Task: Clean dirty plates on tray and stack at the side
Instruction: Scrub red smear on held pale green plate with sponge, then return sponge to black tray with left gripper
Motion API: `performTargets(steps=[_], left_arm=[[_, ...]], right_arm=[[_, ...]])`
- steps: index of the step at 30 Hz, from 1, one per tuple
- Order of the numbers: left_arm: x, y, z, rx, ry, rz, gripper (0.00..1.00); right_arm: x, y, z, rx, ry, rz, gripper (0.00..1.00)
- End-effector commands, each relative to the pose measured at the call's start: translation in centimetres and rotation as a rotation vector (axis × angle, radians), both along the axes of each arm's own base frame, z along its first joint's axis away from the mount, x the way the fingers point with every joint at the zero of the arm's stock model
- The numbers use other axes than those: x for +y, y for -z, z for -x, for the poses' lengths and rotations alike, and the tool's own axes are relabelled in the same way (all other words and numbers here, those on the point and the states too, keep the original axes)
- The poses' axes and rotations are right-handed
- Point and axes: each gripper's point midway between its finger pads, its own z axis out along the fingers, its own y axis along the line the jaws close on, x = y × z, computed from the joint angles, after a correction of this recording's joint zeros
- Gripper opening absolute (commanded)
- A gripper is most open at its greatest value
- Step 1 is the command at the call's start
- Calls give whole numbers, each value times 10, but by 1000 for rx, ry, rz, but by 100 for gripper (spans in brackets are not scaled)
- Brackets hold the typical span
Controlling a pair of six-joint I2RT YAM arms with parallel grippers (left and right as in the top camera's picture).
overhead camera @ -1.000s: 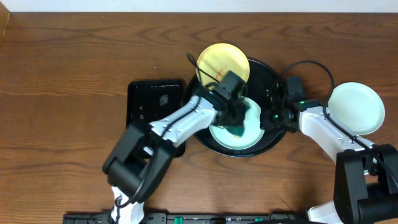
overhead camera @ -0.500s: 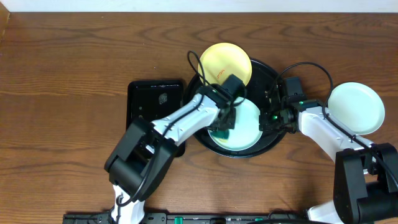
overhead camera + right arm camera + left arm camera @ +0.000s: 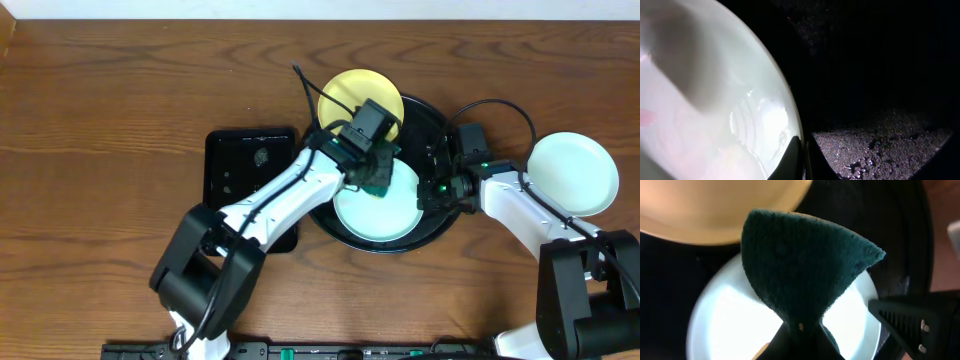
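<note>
On the brown wooden table [image 3: 120, 110], my left gripper [image 3: 378, 178] clenches a dark green sponge [image 3: 800, 285] over a pale blue-white plate [image 3: 375, 212] in the glossy black round tray [image 3: 438, 125], my right gripper [image 3: 432, 190] pinching that plate's rim.

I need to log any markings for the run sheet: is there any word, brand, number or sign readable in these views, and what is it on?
No readable text in any view.
Small rectangular black tray: a pale mark on its surface, too small and blurred to read.
Dark green sponge, pale blue-white round plate, pale yellow round plate, large round glossy black tray: no lettering visible.
</note>
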Motion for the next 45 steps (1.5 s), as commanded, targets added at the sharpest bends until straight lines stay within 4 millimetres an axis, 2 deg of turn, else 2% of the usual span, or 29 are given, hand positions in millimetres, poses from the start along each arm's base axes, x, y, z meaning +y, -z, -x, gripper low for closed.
performTargets(steps=[1, 5, 8, 14, 18, 20, 22, 24, 26, 28, 29, 31, 36, 40, 43, 45], left_arm=[[-13, 24, 13, 59, 24, -18, 8], [-13, 48, 28, 121, 39, -72, 7], [2, 56, 33, 152, 28, -130, 7], [58, 63, 17, 140, -66, -309, 7], [75, 58, 0, 138, -100, -297, 7], [70, 46, -4, 137, -53, -233, 7], [59, 25, -6, 123, 0, -151, 7], [49, -4, -6, 86, 40, -73, 7], [47, -31, -4, 43, 55, -26, 7], [52, -56, 0, 7, 60, -10, 7], [57, -66, 3, -8, 64, -8, 8], [76, -85, 4, -41, 45, -25, 7], [133, -100, -6, -51, -73, -78, 7], [178, -86, -15, 6, -180, -105, 7], [205, -65, -14, 69, -244, -126, 7], [219, -47, -11, 114, -274, -142, 7]], right_arm=[[0, 2, 1, 5, 6, 16, 1], [0, 2, 2, 8, 6, 17, 1], [0, 2, 2, 8, 6, 17, 1], [0, 2, 2, 8, 6, 17, 1], [0, 2, 2, 8, 6, 17, 1], [0, 2, 2, 8, 6, 17, 1], [0, 2, 2, 8, 6, 17, 1], [0, 2, 2, 7, 6, 17, 1], [0, 2, 2, 7, 6, 16, 1], [0, 2, 2, 7, 5, 16, 9], [0, 2, 2, 7, 5, 16, 18], [0, 2, 1, 3, 5, 15, 35], [1, 2, -1, -4, 5, 13, 35], [1, 4, 0, -8, 6, 12, 35], [7, 7, 0, -22, 0, -27, 34], [9, 9, 1, -27, 2, -43, 29]])
